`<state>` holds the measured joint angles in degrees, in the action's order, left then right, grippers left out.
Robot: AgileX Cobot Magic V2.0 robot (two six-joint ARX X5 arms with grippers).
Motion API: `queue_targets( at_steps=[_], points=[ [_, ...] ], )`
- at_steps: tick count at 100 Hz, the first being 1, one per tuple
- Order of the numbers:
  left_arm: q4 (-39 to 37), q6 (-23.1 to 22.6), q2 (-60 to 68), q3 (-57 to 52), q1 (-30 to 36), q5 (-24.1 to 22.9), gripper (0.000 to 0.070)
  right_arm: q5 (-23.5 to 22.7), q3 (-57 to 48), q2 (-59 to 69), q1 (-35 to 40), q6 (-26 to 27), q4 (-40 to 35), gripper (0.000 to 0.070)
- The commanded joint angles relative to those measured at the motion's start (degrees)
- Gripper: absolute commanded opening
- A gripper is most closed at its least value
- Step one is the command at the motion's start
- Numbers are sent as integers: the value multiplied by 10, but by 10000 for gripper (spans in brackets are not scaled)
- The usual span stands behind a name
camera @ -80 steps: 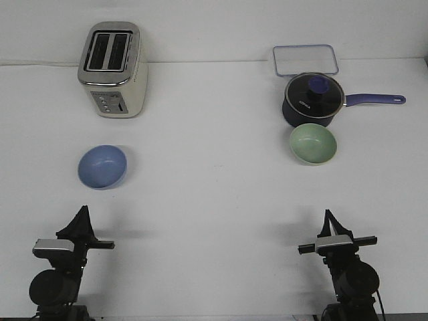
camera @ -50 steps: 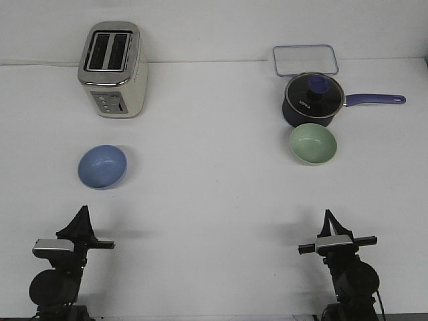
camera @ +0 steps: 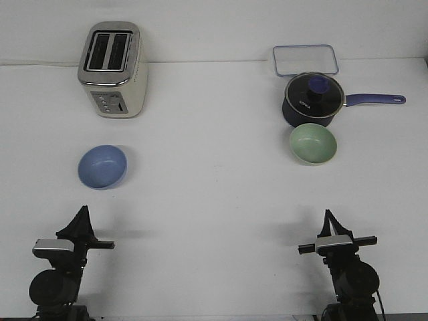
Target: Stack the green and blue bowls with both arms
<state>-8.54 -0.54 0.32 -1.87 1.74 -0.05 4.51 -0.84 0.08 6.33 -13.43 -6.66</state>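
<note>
White desk (camera: pixel 214 200) seen from the robot's side. The blue bowl (camera: pixel 101 166) sits upright on the left half, in front of the cream two-slot toaster (camera: pixel 112 69) and well apart from it. The green bowl (camera: pixel 312 144) sits upright on the right half, just in front of the dark lidded saucepan (camera: pixel 314 99), whose blue handle points right; whether bowl and pan touch cannot be told. A clear rectangular container (camera: pixel 305 59) lies behind the pan. The two bowls are well apart, each empty. The left gripper (camera: pixel 81 215) and right gripper (camera: pixel 328 218) rest at the near edge, tips pointing toward the far side, each nearest its own bowl, neither touching anything. Each gripper's fingers appear drawn together to one point, holding nothing.
</note>
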Motion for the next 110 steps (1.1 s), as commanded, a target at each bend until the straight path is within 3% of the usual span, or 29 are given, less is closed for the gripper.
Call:
queue_targets(
  at_steps=[1,18,32,47,84,90,97,101,104,110],
  points=[
    [-5,1,-1,11,0,0,15,0,1,0,1,5,7,3],
    [-5,1,-1,11,0,0,15,-5,1,0,1,43,8,3],
    [-5,1,-1,11,0,0,15,-4,1,0,1,129,8,3],
    [-5,1,-1,11,0,0,15,0,-1,0,1,259,10,3],
    [-5,1,-1,11,0,0,15,4,-179,66,0,330,-110,9],
    [-5,1,-1,11,0,0,15,-1,-218,102,0,330,-119,98],
    [-5,1,-1,11,0,0,15,0,-267,151,0,332,-132,377],
    [-5,1,-1,11,0,0,15,0,-296,181,0,332,-142,495],
    [-5,1,-1,11,0,0,15,0,-318,204,0,332,-150,532],
    [-5,1,-1,11,0,0,15,-1,-363,253,0,331,-167,538]
  ],
)
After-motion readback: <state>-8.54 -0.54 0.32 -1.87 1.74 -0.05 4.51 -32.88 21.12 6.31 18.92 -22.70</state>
